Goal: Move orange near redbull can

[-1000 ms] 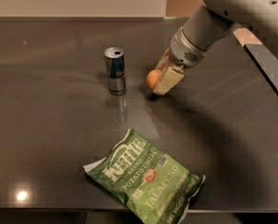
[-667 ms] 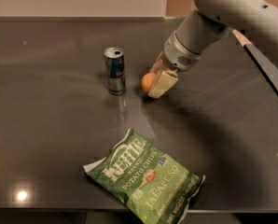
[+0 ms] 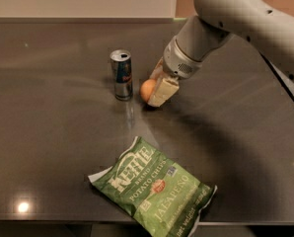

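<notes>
Close beside the orange point(image 3: 147, 89) with the jaws opening, low over the dark desk point(image 3: 48, 147), a little past its middle toward the far edge. Pressed to the fruit's right side with one pale finger point(image 3: 162, 92); behind, only a sliver of the second finger point(image 3: 156, 72), the rest hidden by the fruit and the wrist. Left half of the orange in plain sight, right half covered by the near finger. Impossible to tell whether resting on the desk or held a trace above it, the underside lost in shadow.

Just left of the orange, upright and apart by a narrow gap: the redbull can point(image 3: 122, 75), silver top facing up, print too blurred to read.

Down from the far right corner, a bulky grey-white arm point(image 3: 236, 19), cut off by the top and right borders, ending in a ribbed wrist cuff point(image 3: 180, 62) right above the jaws.

Well apart, lying flat by the near edge: a green Kettle jalapeño chip bag point(image 3: 152, 191), tilted, its lower right corner poking past that edge. Left side of the desk cut off from view.
</notes>
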`<state>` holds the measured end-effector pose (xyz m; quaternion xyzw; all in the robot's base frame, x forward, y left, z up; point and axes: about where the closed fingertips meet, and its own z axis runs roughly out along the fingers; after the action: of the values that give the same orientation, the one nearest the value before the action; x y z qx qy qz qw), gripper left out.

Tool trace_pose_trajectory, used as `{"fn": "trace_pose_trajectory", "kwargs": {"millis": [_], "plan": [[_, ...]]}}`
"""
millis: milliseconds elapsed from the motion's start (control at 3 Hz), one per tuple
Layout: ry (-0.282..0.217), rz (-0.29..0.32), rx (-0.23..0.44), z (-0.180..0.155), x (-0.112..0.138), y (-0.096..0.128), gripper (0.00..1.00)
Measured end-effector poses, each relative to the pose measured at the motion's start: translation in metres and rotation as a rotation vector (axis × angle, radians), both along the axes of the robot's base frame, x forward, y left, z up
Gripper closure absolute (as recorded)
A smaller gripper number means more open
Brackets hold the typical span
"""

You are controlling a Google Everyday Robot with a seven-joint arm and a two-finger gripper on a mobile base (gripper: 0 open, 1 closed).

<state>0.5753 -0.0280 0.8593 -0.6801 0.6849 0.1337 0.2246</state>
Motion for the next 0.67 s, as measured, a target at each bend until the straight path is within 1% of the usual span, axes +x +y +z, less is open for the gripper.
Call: {"fn": "trace_pose_trajectory", "kwargs": {"millis": [667], "plan": [[-0.01,0.006,-0.001,-0.0053,0.0024,0.0085,0.37]]}}
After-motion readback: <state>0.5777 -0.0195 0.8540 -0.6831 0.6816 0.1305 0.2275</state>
